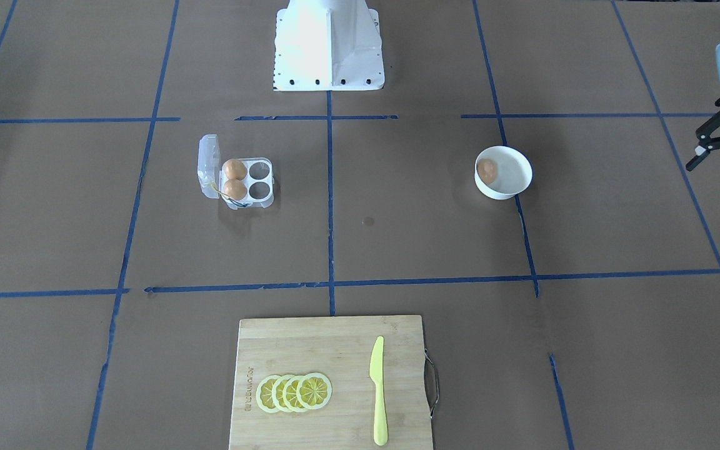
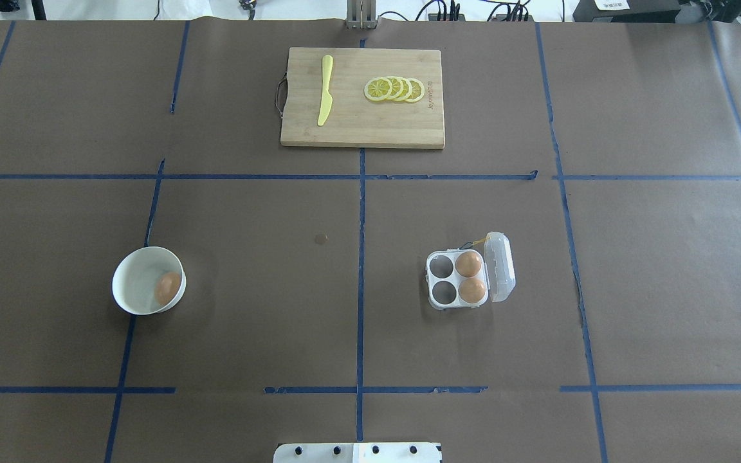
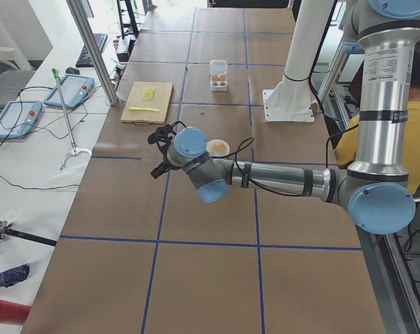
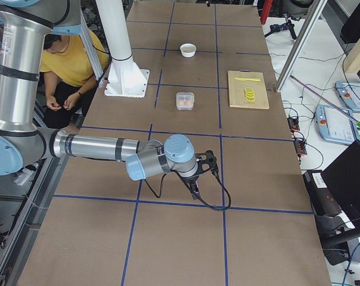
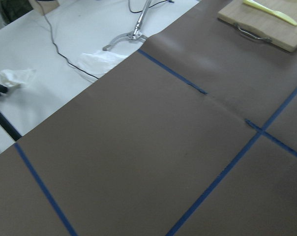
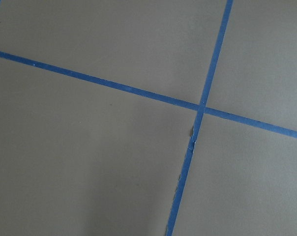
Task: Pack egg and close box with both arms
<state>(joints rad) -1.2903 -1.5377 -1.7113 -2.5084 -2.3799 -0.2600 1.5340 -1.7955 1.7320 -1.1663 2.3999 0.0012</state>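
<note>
The egg point(image 1: 487, 170) lies in a round white bowl point(image 1: 513, 190), on the overhead view's left point(image 2: 168, 287). The box point(image 1: 262, 187) is a clear four-cell carton with its lid point(image 1: 208, 165) standing open. Two brown eggs point(image 1: 234, 179) fill the cells beside the lid; the other two cells are empty. In the overhead view the box point(image 2: 442, 280) sits right of centre. My left gripper point(image 1: 719, 181) is open and empty high above the table, beside the bowl. My right gripper point(image 4: 204, 176) shows only in the exterior right view, far from the box; it is open.
A wooden cutting board point(image 1: 329, 350) holds lemon slices point(image 1: 294, 392) and a yellow knife point(image 1: 378, 387) on the side away from the robot. The white pedestal base point(image 1: 329, 44) stands at the robot's side. A person in yellow point(image 4: 73, 59) sits beside the table.
</note>
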